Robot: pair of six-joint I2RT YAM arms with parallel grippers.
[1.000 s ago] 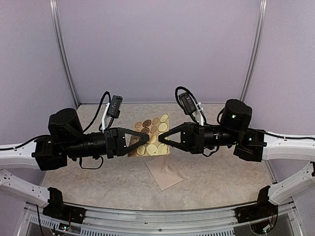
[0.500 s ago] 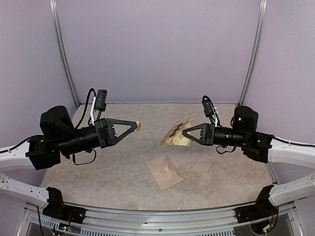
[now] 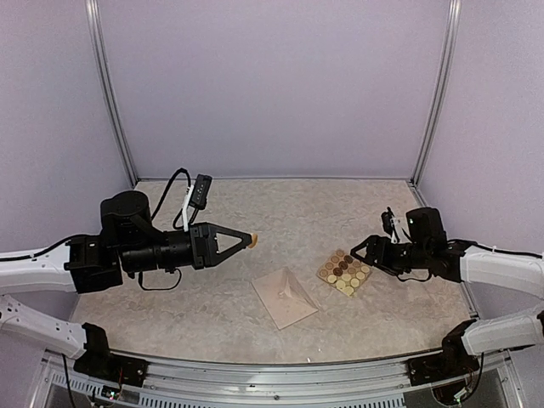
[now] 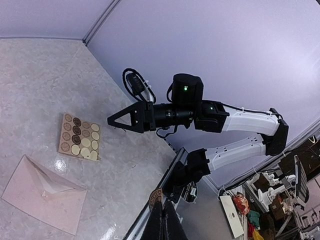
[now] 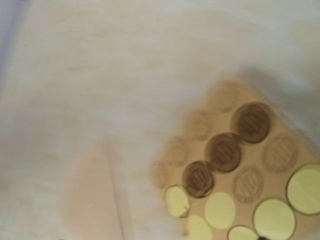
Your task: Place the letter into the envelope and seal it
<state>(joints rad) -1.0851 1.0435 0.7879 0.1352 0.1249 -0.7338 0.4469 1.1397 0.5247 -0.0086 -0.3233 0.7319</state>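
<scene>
The pale pinkish envelope (image 3: pixel 285 297) lies flat on the table near the front centre, its triangular flap folded over it (image 4: pixel 42 192). The letter is out of view. My left gripper (image 3: pixel 248 241) hovers left of and above the envelope, shut on a small round brown sticker (image 4: pixel 156 199). My right gripper (image 3: pixel 360 252) is low at the right, open, just beside the sticker sheet (image 3: pixel 344 272), which lies flat on the table apart from the fingers. The right wrist view is blurred and shows the sticker sheet (image 5: pixel 240 170) close below, with no fingers visible.
The marbled tabletop (image 3: pixel 280 208) is walled by lilac panels at the back and sides. A metal rail (image 3: pixel 280 378) runs along the near edge between the arm bases. The right arm (image 4: pixel 235 117) reaches in from the right.
My right gripper moved right and down, laid the sticker sheet on the table and let go. My left gripper, still shut on the round sticker, came down a little.
</scene>
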